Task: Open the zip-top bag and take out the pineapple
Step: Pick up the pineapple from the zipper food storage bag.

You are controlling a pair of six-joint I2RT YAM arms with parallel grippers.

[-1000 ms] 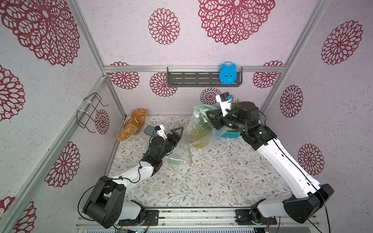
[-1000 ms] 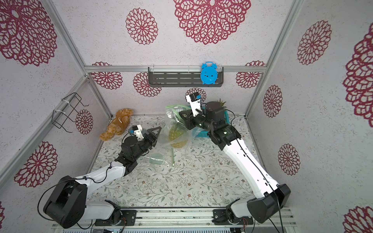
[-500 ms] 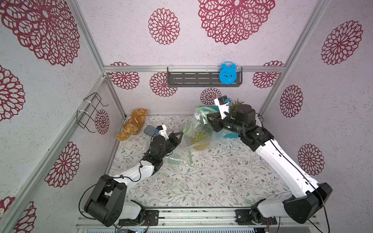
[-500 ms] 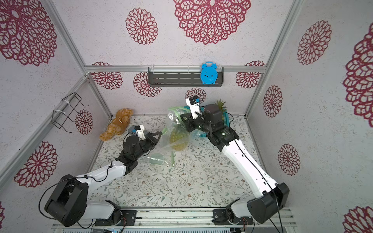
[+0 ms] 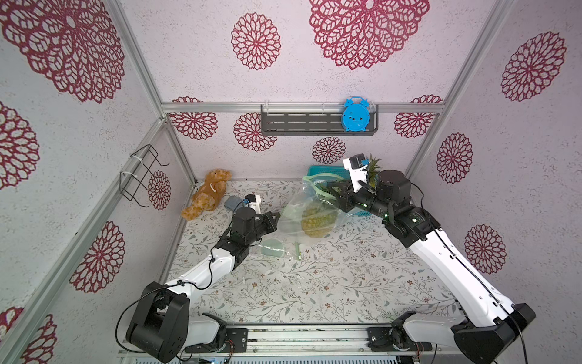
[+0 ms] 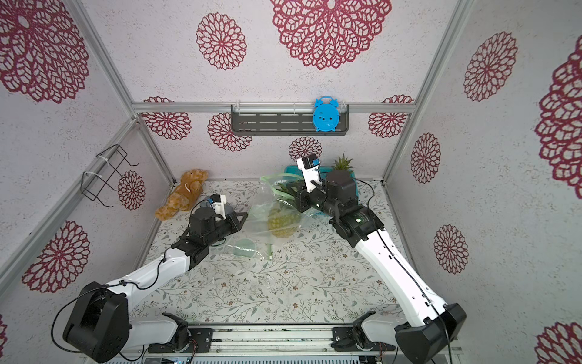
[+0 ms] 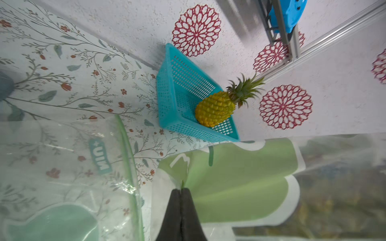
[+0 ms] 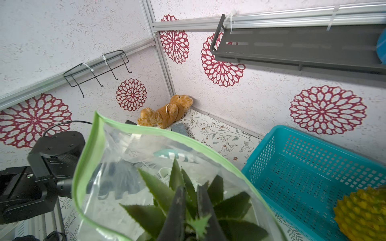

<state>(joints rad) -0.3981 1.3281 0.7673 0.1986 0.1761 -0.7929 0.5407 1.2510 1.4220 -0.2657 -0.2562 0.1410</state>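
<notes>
Right end effector (image 8: pixel 190 188): jaws almost closed, clamped on the dark green spiky crown leaves of the yellow-green plastic pineapple (image 5: pixel 315 220). It reaches in through the mouth of the clear zip-top plastic bag (image 5: pixel 293 211). The bag's green zip strip (image 8: pixel 87 167) gapes in a wide loop round the crown, so the mouth reads as open.

Left end effector (image 7: pixel 181 191): jaws pressed fully together, pinching a fold of bag film beside the pale green printed label. This is on the bag's side facing away from the turquoise perforated plastic basket (image 7: pixel 167 94).

Key relation: the fruit's body hangs below the right end effector, just beside the basket and inside the bag.
- Long axis is steep but tilted. The crown end points up and toward the basket, the base down and away from it, toward the floral-print tabletop (image 5: pixel 315 283).
- Cannot tell through the film whether the base touches the tabletop.

Right arm is the nearer one and is already on the fruit. Left arm only anchors the film.

Judgement: extraction is the step in hand.
- The pull should run along the long axis, crown first, out through the loop of zip strip.
- The left grip should hold the film back.
- Risk: the film may cling to the body and the whole bag may rise with it.

Also noted: a second yellow plastic pineapple (image 7: pixel 217 108) lies inside the basket, not bagged. A second flat clear bag (image 5: pixel 272 247) lies on the tabletop, farther from the basket than the held bag.
</notes>
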